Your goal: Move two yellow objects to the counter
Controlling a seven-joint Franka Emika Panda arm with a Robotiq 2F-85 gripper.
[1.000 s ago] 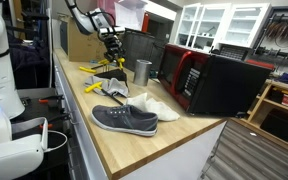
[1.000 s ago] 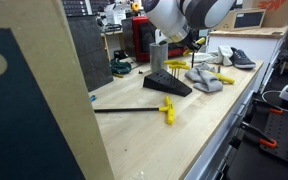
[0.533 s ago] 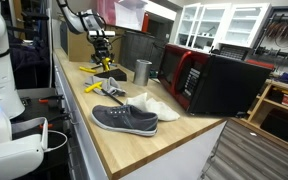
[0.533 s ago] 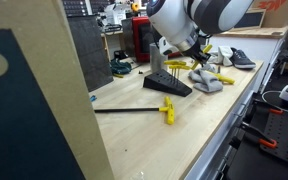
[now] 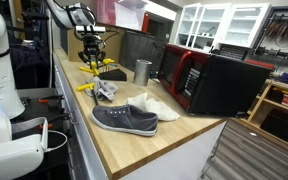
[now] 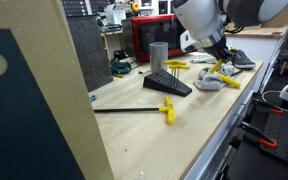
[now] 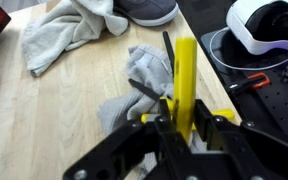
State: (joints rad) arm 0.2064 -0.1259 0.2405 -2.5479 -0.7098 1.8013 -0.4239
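Observation:
In the wrist view my gripper point(image 7: 185, 128) is opening around a yellow object point(image 7: 185, 75), a long bright-yellow bar that stands up between the fingers. It hangs over a crumpled grey cloth point(image 7: 144, 85) on the wooden counter point(image 7: 54, 120). In an exterior view the gripper point(image 5: 91, 58) is above the counter's point(image 5: 134, 150) far end, left of the steel cup point(image 5: 142, 71). Another yellow object point(image 5: 84, 87) lies by the grey cloth point(image 5: 105, 91); it also shows as a yellow object point(image 6: 225, 80) in an exterior view. A yellow piece point(image 6: 177, 64) lies near the cup.
A grey sneaker point(image 5: 124, 120) and a pale towel point(image 5: 154, 104) lie mid-counter, with the red-and-black microwave point(image 5: 209, 82) behind. A black wedge point(image 6: 167, 84) and a black rod with a yellow end point(image 6: 168, 111) lie on the counter. A white robot base point(image 7: 269, 25) stands past the counter edge.
The arm has carried the yellow object away from the cup, toward the counter's front side and over the grey cloth. The grey cloth and the yellow object lying by it have shifted; the other things have stayed where they were.

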